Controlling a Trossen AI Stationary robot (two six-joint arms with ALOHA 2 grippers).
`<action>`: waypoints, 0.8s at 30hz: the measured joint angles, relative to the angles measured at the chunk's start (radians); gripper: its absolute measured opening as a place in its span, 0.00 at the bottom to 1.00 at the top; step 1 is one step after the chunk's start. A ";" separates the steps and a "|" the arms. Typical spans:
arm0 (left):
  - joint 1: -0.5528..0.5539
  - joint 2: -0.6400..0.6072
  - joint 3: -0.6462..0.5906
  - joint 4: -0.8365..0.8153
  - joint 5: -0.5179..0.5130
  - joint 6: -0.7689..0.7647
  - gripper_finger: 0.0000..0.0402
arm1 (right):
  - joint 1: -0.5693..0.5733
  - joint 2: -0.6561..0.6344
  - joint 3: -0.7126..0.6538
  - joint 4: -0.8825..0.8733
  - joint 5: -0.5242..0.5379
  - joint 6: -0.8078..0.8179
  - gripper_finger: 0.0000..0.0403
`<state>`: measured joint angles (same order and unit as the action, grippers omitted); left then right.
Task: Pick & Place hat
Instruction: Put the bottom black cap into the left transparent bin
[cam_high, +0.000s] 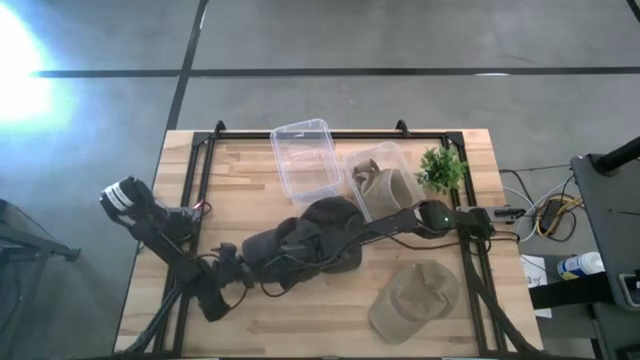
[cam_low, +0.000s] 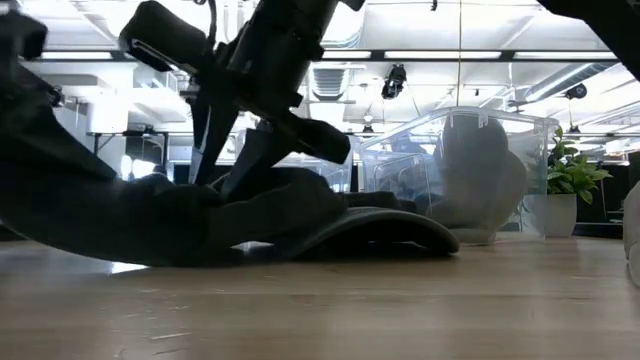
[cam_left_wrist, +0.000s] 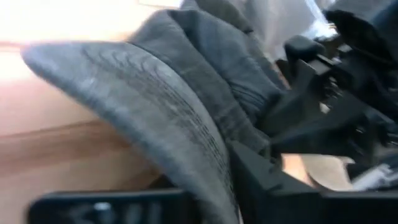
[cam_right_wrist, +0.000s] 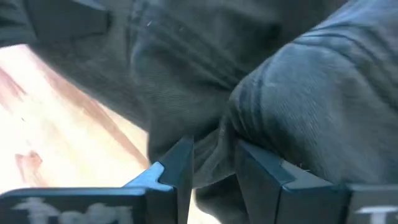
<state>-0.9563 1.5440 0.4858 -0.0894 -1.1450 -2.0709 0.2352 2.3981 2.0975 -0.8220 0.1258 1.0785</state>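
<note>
A dark grey hat lies crumpled in the middle of the table, its brim curving up off the wood. My left gripper is at the hat's left end and is shut on it. My right gripper reaches in from the right over the crown and is shut on its cloth. A tan hat lies on the table near the right front corner. Another tan hat sits inside a clear bin. My left gripper has the dark hat's stitched brim between its fingers, coming from the table's left side. The hat's cloth lies on the table beyond it. My right gripper pinches a raised fold of the dark hat's crown cloth between its two fingers, coming slanting down from the table's right; several layers look bunched there. The hat rests on the table.
Two clear plastic bins stand at the far side: an empty one and one holding the tan hat. A small potted plant stands at the far right. Bare wood shows along the near edge and on the far left.
</note>
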 joint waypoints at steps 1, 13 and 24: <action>-0.007 -0.019 0.000 0.000 0.000 0.003 0.08 | 0.001 0.000 0.008 -0.005 0.004 -0.009 0.28; -0.116 -0.419 0.084 -0.026 -0.070 0.499 0.02 | 0.066 -0.173 0.098 -0.145 0.290 -0.084 0.27; 0.027 -0.705 0.229 -0.024 -0.356 1.147 0.02 | 0.160 -0.458 0.096 -0.193 1.062 -0.223 0.26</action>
<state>-0.9293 0.8387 0.7152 -0.1135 -1.5008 -0.9237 0.3950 1.9399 2.1938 -1.0151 1.1874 0.8552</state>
